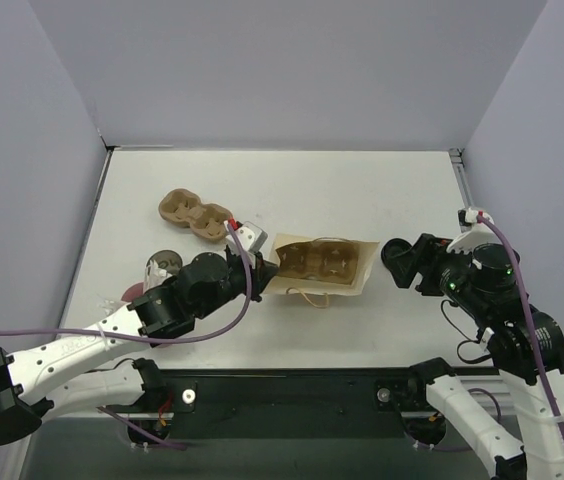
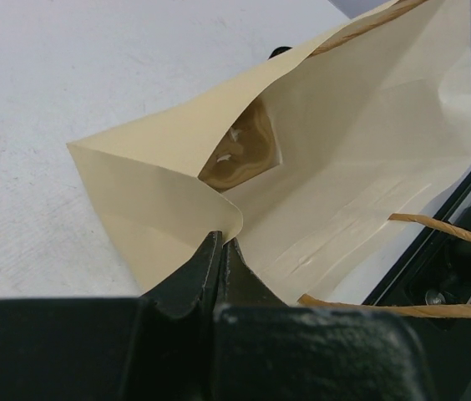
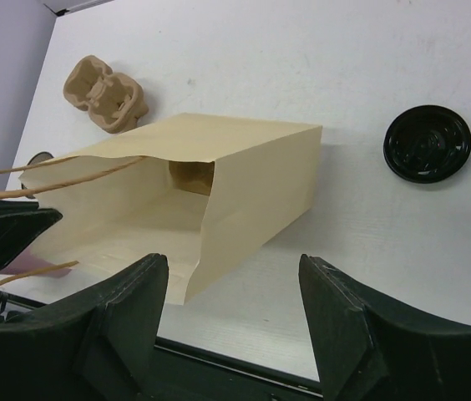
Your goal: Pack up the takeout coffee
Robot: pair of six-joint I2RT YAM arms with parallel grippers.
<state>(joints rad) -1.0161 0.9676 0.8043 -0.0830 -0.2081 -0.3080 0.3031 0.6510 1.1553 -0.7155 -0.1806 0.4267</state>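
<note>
The left end effector [image 2: 220, 246] is clenched on the lip of the bag [image 2: 344, 142], likely to hold the mouth open. A tray [image 2: 248, 154] sits deep inside, past its tips. The right end effector [image 3: 234, 267] is spread wide, grasping nothing. The coffee [image 3: 427, 142] stands on the counter [image 3: 369, 50] past its right finger, outside the bag. No writing shows.

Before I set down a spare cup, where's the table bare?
Bare: far strip of white table, beyond the tan paper bag, right of the brown pulp tray. Crowded: near left, where the left gripper pinches the bag.
</note>
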